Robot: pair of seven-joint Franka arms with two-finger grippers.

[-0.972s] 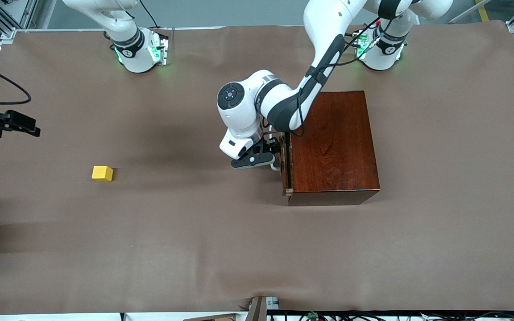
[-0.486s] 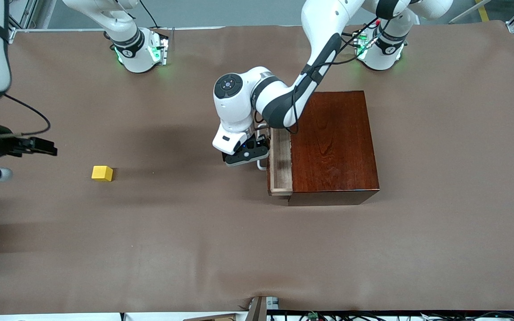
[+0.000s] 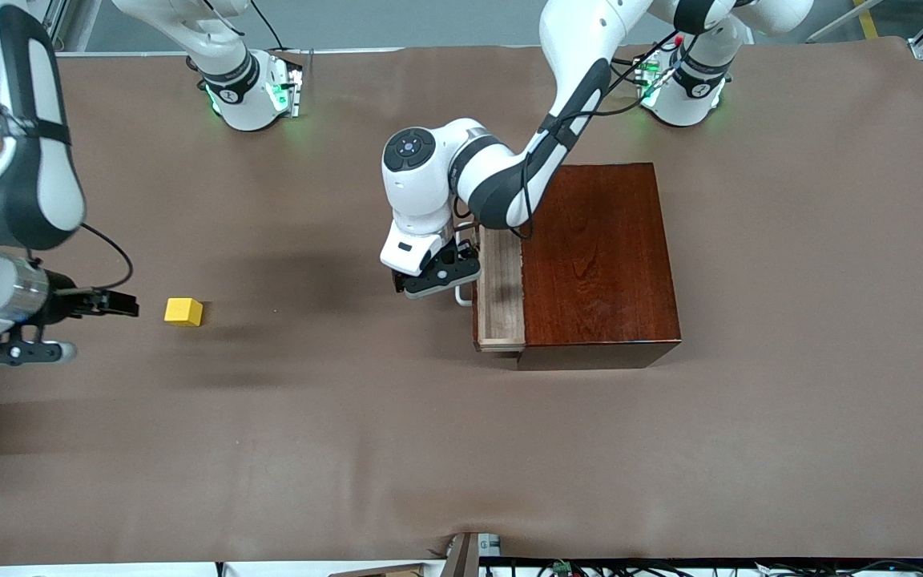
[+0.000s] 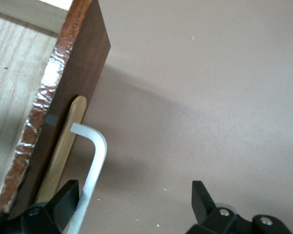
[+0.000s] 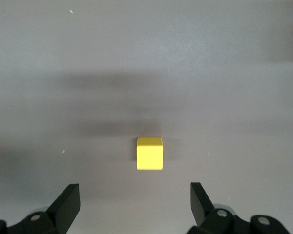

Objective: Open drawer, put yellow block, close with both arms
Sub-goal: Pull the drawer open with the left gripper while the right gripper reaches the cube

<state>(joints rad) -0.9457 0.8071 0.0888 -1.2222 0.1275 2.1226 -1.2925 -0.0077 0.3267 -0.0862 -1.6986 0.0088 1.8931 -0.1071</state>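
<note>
We read no writing. Left claw [image 3: 455, 282] gapes at drawer [image 3: 500, 290] handle [image 4: 91, 168], gripping nothing; right claw [image 3: 113, 304] gapes empty high above yellow block [image 3: 183, 311].

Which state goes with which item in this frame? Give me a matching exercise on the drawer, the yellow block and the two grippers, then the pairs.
Things:
1. drawer
2. yellow block
3. left gripper
4. right gripper

States:
A. open, at the white handle, not clamped on it
B. pulled partway out of the dark wooden box, nothing seen in the visible part
C. open, high above the block toward the right arm's end of the table
D. lying on the brown table cover, untouched

Pairs: 1-B, 2-D, 3-A, 4-C
</note>
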